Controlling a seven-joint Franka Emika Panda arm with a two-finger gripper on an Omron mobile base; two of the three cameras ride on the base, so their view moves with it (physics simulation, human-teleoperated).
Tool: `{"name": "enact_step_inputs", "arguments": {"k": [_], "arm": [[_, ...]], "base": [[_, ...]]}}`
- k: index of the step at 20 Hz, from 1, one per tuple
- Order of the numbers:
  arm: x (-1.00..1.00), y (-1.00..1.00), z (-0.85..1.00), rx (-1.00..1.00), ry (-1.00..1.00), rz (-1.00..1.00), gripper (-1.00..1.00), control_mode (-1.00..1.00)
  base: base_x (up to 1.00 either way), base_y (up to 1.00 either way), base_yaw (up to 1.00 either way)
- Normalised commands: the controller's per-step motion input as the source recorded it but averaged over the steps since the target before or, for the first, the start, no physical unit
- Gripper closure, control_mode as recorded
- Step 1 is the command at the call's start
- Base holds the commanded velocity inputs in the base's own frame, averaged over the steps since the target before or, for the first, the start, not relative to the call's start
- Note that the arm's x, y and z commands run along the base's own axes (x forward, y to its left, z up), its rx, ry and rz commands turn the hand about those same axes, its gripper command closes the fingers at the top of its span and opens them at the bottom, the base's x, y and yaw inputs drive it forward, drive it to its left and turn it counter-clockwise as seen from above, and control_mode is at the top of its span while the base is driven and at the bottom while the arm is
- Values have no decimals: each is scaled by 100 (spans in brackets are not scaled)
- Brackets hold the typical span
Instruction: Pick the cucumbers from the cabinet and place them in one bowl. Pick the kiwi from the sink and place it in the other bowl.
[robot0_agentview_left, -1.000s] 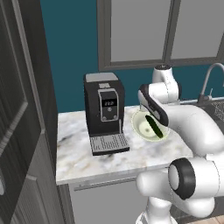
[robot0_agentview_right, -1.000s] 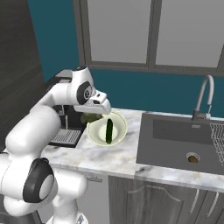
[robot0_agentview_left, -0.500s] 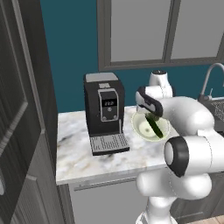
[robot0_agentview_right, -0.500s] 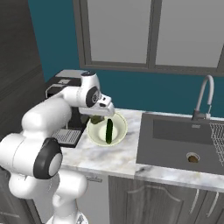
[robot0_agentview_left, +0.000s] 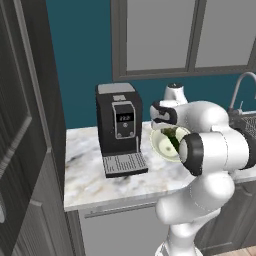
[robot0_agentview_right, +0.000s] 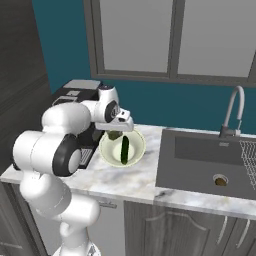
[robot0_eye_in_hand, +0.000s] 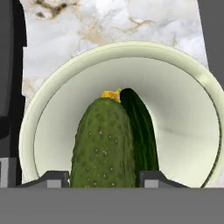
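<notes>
Looking along the hand, you see one cucumber (robot0_eye_in_hand: 104, 144) standing between the two dark finger tips (robot0_eye_in_hand: 49, 178), its yellow stem end pointing away from the camera. The gripper (robot0_eye_in_hand: 103, 180) is narrowed onto that cucumber, one tip at either side of it, so you are holding it. It hangs over the cream bowl (robot0_eye_in_hand: 183, 83), and the second cucumber (robot0_eye_in_hand: 141, 131) lies in the bowl just to the right of the held one, partly hidden behind it.

From the right base view, the gripper (robot0_agentview_right: 116, 134) sits above the far-left rim of the cream bowl (robot0_agentview_right: 137, 138), and the second cucumber (robot0_agentview_right: 124, 149) lies lengthwise in the middle of the bowl. The bowl rests on the marble counter (robot0_agentview_right: 135, 177), between the coffee machine (robot0_agentview_right: 75, 92) on the left and the sink (robot0_agentview_right: 210, 162) on the right. In the left base view the bowl (robot0_agentview_left: 159, 145) shows just right of the coffee machine (robot0_agentview_left: 119, 127), half covered by your arm.

Against the earlier pictures, your arm's elbow now shows higher up in both base views. The gripper has moved slightly forward and down over the bowl, while the bowl and the cucumber lying in it have stayed where they were
</notes>
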Motion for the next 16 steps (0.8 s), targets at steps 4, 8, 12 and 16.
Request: {"name": "enact_step_inputs", "arguments": {"k": [4, 8, 12, 16], "arm": [[53, 0, -32, 0, 0, 4, 100, -100], [50, 0, -33, 1, 0, 4, 100, -100], [33, -4, -26, 1, 1, 3, 100, -100], [-10, -13, -3, 2, 2, 0, 100, -100]], "base": [[0, 0, 0], [0, 0, 0], [0, 0, 0], [0, 0, 0]]}}
